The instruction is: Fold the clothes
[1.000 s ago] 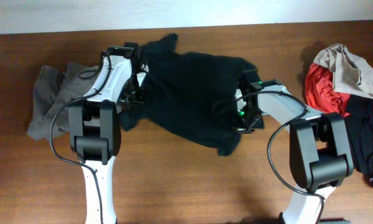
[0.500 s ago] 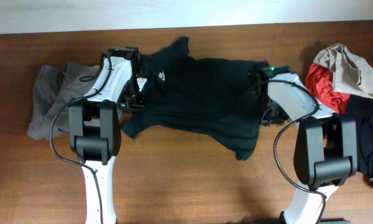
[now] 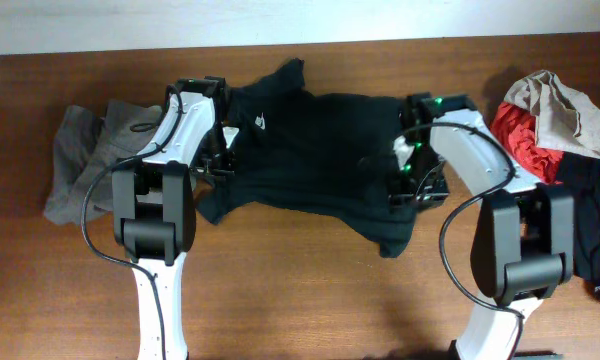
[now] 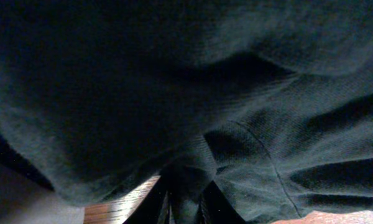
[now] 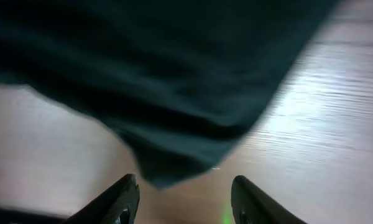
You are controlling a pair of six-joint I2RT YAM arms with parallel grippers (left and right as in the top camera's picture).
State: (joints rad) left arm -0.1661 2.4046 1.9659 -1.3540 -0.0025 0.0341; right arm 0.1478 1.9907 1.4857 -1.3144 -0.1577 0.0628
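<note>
**Step in hand:** laying the black T-shirt out flat, ahead of the first fold.

**Position of the garment.** The black T-shirt (image 3: 320, 150) lies on the table (image 3: 310, 300) between the two arms. It is chest side up, with the white logo (image 3: 261, 124) showing near its left end. It is not yet flat. The near edge runs unevenly, and one corner droops toward the front of the table beside the right arm.

**Left gripper.** The left gripper (image 3: 220, 150) sits at the shirt's left edge. In the wrist view its fingers (image 4: 168, 208) are pressed together on a bunch of black fabric.

**Right gripper.** The right gripper (image 3: 412, 180) sits at the shirt's right edge. In the wrist view its fingers (image 5: 121, 199) stand apart with nothing between them. The shirt's edge lies on the wood just ahead of them.

**Other garments.** The grey trousers (image 3: 75, 160) lie at the left end of the table. The pile of red, beige and black pieces (image 3: 555, 120) lies at the right end, well apart from the shirt.

**Next move (judgement).** The right gripper probably needs a new hold on the drooping corner or on the hem. This calls for a low approach and a close on the edge alone. The cloth is soft, so a second layer is easily caught. The left gripper's hold has to keep while the shirt is drawn taut.
</note>
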